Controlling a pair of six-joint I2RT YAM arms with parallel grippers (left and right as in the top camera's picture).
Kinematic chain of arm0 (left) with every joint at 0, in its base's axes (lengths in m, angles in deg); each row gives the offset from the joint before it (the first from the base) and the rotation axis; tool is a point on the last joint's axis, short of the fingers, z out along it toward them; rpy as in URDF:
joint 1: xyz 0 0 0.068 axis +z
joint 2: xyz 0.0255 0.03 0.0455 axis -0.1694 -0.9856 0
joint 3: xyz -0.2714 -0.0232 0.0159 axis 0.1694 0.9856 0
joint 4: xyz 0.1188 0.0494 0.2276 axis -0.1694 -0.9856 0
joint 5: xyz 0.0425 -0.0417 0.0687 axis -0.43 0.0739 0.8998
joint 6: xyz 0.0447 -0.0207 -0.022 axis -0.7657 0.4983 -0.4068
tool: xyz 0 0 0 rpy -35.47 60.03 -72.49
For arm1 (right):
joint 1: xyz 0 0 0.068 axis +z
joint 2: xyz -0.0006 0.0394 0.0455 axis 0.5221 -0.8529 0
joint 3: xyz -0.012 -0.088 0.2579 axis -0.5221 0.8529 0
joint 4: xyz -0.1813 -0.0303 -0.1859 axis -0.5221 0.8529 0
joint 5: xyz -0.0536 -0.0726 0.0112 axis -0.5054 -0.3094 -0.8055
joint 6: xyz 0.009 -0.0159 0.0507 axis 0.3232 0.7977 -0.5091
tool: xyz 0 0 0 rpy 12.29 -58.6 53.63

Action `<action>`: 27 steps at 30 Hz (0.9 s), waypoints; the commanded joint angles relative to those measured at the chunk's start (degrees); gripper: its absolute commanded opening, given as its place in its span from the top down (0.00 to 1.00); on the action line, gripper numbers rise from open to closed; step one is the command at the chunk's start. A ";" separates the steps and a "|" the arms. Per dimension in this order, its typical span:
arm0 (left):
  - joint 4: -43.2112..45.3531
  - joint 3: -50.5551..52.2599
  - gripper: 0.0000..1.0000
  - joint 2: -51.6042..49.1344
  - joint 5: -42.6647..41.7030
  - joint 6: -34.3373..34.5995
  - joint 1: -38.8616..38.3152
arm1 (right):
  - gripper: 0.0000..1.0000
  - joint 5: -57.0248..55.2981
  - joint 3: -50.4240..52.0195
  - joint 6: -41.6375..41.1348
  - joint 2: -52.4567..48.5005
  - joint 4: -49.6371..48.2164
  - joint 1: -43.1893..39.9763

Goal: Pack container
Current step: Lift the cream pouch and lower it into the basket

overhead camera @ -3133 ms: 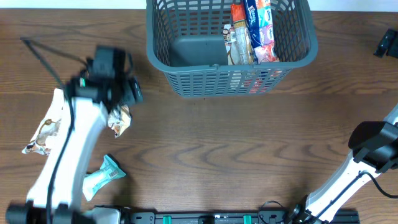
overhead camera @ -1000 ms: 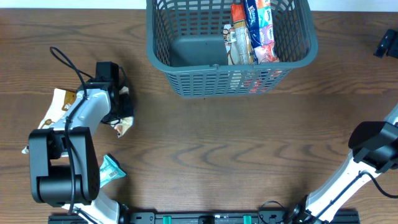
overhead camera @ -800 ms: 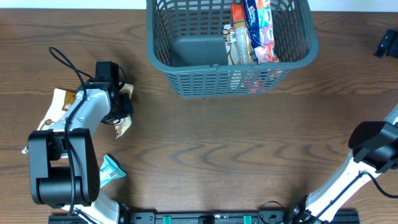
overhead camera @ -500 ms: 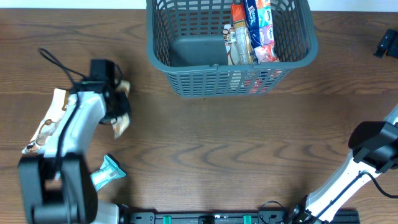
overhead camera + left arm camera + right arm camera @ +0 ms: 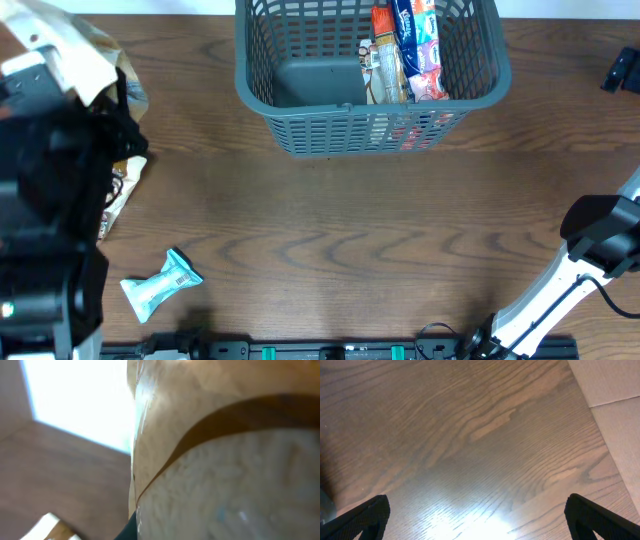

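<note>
Up off the table has come the left gripper [image 5: 118, 140], now looming big and blurred under the overhead camera. It is clamped on a tan snack packet [image 5: 225, 460] that fills the wrist view. A teal packet [image 5: 160, 285] lies on the table [image 5: 330, 240] near the front, not yet packed. The basket [image 5: 370, 130] stands at the back, several packets [image 5: 405, 50] lined along its right side, its left half bare. The right gripper [image 5: 477, 520] hangs wide apart over bare wood, holding nothing. I'd judge it partway done: one packet in the air, at least one left to fetch.
</note>
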 commanded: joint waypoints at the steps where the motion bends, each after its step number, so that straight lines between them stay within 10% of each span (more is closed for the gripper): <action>1: 3.65 -0.22 0.94 -1.29 -13.09 3.76 -0.11 | 0.01 0.04 0.20 -0.81 0.46 0.09 -0.39; 13: 28.28 -0.37 0.94 -18.32 -20.31 6.99 -13.90 | 0.01 0.04 0.20 -0.81 0.46 0.09 -0.39; 27: 31.69 -0.76 0.94 -37.77 -16.81 6.97 -22.75 | 0.01 0.04 0.20 -0.81 0.46 0.09 -0.39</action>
